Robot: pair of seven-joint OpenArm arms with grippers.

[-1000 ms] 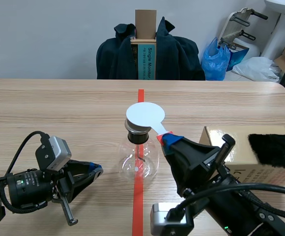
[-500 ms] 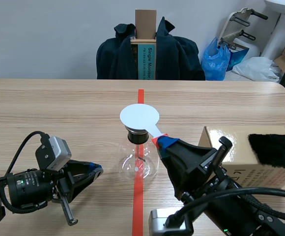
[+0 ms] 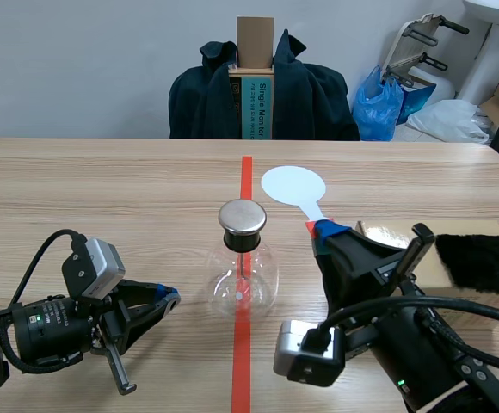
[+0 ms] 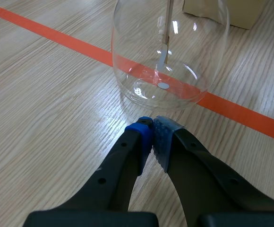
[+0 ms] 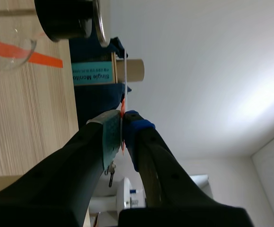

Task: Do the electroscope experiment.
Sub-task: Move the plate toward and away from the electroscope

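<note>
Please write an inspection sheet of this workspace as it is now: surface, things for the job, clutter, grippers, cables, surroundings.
Surface: wooden table, with an orange-red tape line down its middle.
Job's things: glass electroscope flask upright on the tape line, with its metal cap on; white disc paddle held in the air beside the cap, not over it; black fur pad on a cardboard box.
Clutter: nothing seen.
Grippers: left gripper shut on nothing, low beside the flask; right gripper shut on the paddle's handle.
Cables: black cable loops above the left arm; more lie over the right arm.
Surroundings: dark jacket and blue bag beyond the table.
</note>
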